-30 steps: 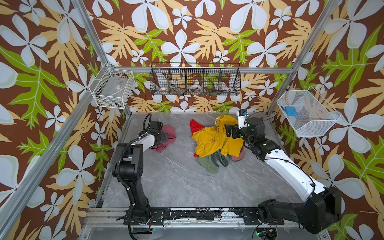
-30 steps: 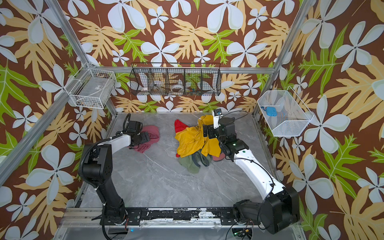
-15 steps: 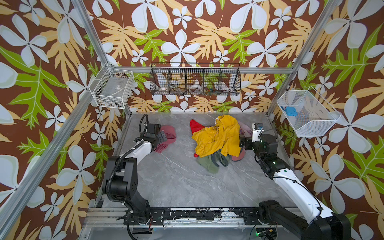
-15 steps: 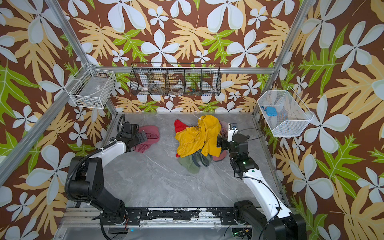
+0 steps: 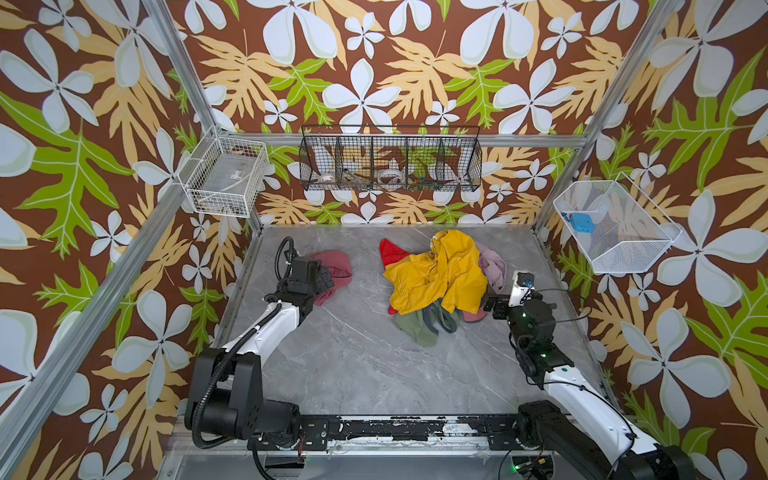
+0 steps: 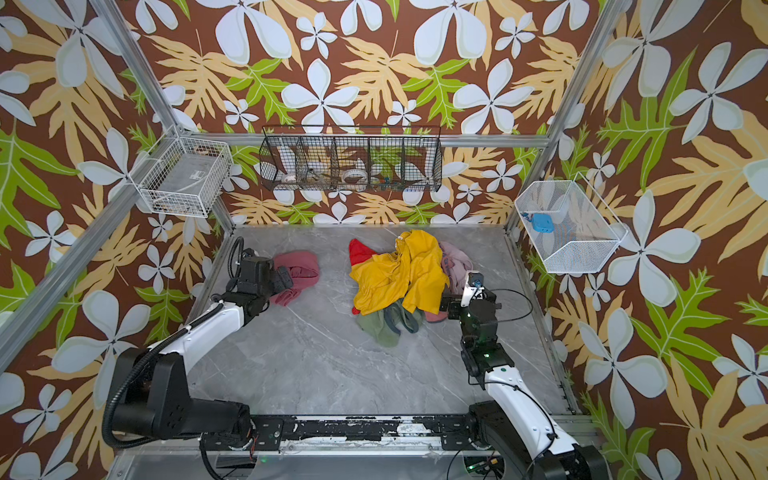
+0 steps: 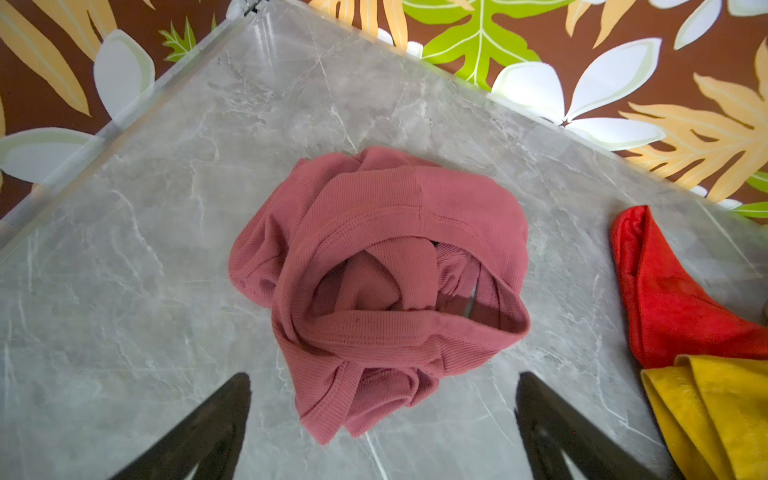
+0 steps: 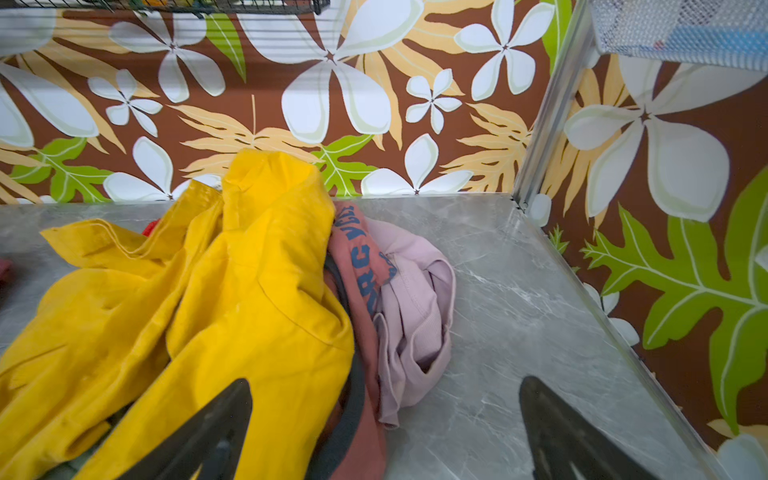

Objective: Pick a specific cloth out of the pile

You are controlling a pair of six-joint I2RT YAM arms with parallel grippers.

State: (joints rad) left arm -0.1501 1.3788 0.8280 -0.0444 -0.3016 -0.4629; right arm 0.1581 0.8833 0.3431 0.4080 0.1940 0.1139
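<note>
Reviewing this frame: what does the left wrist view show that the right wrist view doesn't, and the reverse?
Left wrist only: the cloth in full, crumpled alone, apart from the pile. Right wrist only: the lilac-pink cloth and a rust piece with blue lettering, tucked against the yellow garment. Both: the yellow garment and grey table.

The grey marbled bench carries a lone cloth and a pile of several garments. The dusty-rose cloth lies crumpled by itself near the far left corner, well apart from the pile, a mixed-colour heap, mostly mustard yellow, right of the middle.
</note>
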